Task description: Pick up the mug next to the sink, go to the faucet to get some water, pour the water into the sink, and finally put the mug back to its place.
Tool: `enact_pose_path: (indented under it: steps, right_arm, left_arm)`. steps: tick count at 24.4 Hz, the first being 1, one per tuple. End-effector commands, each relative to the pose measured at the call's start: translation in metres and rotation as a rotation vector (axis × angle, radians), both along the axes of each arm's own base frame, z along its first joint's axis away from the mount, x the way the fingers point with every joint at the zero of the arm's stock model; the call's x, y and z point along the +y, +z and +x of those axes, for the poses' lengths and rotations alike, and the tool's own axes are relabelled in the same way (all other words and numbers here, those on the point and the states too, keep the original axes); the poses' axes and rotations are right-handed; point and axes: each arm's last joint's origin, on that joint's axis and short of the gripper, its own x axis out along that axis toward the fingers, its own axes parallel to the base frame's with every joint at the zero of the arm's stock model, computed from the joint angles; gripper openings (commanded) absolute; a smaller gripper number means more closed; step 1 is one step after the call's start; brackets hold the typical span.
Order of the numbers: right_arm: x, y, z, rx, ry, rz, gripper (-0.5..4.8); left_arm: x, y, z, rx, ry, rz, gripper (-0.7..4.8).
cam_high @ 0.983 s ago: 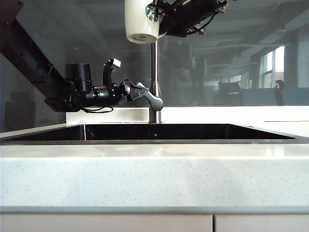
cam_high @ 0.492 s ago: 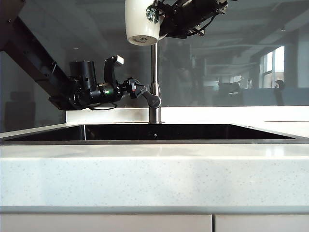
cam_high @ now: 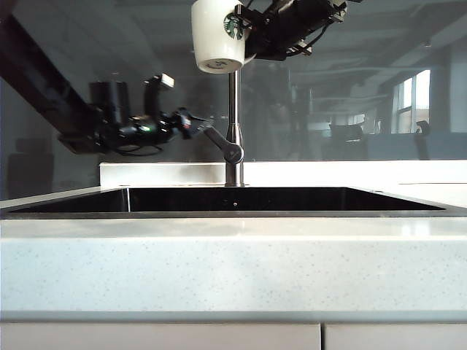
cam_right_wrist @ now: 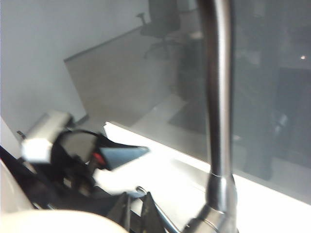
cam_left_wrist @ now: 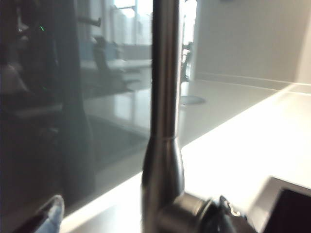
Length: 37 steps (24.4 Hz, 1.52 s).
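Note:
The white mug (cam_high: 216,38) with its green logo hangs upright high above the sink (cam_high: 233,198), just left of the faucet (cam_high: 233,109) neck. My right gripper (cam_high: 246,30) is shut on its side; the mug's rim (cam_right_wrist: 48,222) fills a corner of the right wrist view beside the gripper (cam_right_wrist: 146,203). My left gripper (cam_high: 195,125) sits level at the raised tip of the faucet's lever handle (cam_high: 222,144). In the left wrist view the gripper (cam_left_wrist: 138,216) stands open at the lever's tip, with one fingertip (cam_left_wrist: 48,216) well clear of it.
A dark glass pane (cam_high: 350,87) stands right behind the faucet. The speckled white countertop (cam_high: 233,262) runs along the front, with a low white ledge (cam_high: 160,173) behind the sink. The left arm's wrist camera (cam_right_wrist: 46,136) shows below the right gripper.
My left gripper has drawn back to the left and risen a little, baring most of the lever handle. The mug in the right gripper has barely shifted.

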Motion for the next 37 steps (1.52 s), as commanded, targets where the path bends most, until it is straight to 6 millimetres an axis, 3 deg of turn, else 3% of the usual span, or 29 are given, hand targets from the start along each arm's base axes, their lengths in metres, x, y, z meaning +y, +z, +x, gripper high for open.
enact_pose_path:
  steps: [1,3,7,8,9,10,12,18,23,28,37]
  right_arm:
    - [-0.01,0.021,-0.004,-0.065,-0.012,0.045,-0.04]
    - [-0.02,0.022,-0.005,-0.025,-0.031,0.031,-0.04]
    - [-0.028,0.026,-0.009,-0.03,-0.049,-0.03,-0.04]
    - [-0.031,0.027,-0.011,-0.031,-0.073,-0.069,-0.04]
    - [-0.036,0.028,-0.014,-0.02,-0.12,-0.125,-0.04]
    - [-0.04,0.03,-0.016,-0.012,-0.141,-0.146,-0.04]
    - [-0.05,0.034,-0.02,0.015,-0.158,-0.161,-0.04]
    - [-0.077,0.044,-0.029,0.054,-0.196,-0.2,-0.04]
    - [-0.082,0.045,-0.039,0.023,-0.285,-0.499,-0.04]
    - [-0.08,0.041,-0.041,0.021,-0.34,-0.671,-0.04]
    - [-0.054,0.044,-0.048,-0.081,-0.415,-1.014,-0.04]
  left_arm:
    - [0.043,0.003,0.001,0.128,-0.129,-0.029,3.94]
    - [0.059,0.011,-0.004,0.173,-0.258,-0.053,3.95]
    - [0.063,0.029,-0.017,0.145,-0.425,-0.06,3.89]
    - [0.062,0.038,-0.024,0.112,-0.476,-0.059,3.25]
    - [0.063,0.047,-0.036,0.061,-0.52,-0.06,2.18]
    - [0.065,0.051,-0.041,0.034,-0.53,-0.063,1.57]
    - [0.071,0.057,-0.046,0.074,-0.558,-0.048,-0.05]
    - [0.071,0.072,-0.052,0.117,-0.589,-0.028,-0.04]
    - [0.064,0.1,-0.064,0.065,-0.61,0.012,-0.04]
    - [0.058,0.106,-0.067,0.08,-0.626,0.009,-0.05]
    - [0.057,0.106,-0.067,0.087,-0.634,0.023,-0.05]
